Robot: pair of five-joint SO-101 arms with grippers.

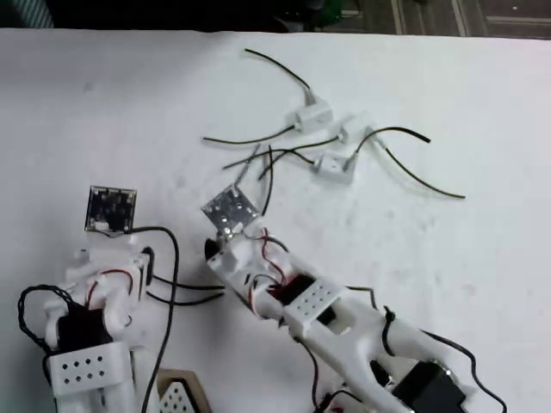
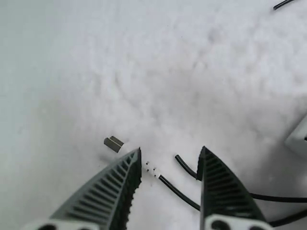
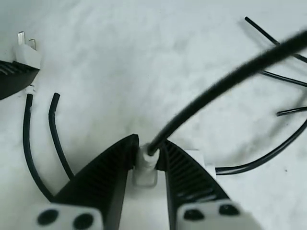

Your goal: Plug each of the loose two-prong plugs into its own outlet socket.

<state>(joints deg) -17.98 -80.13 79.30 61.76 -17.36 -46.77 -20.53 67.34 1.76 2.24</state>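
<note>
right jaws clamp white plug [image 3: 144,168]; left jaws gape by second plug [image 2: 115,143].

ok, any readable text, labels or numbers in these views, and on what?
None readable in any view.
On the dark square board: blurred speckles, no legible characters.
On the sockets: no print visible.
On the plug in the right gripper: no print visible.

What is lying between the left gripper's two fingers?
Two black wire ends on the white table, in the left wrist view. The left gripper is open; the two-prong plug sits outside one fingertip.
</note>
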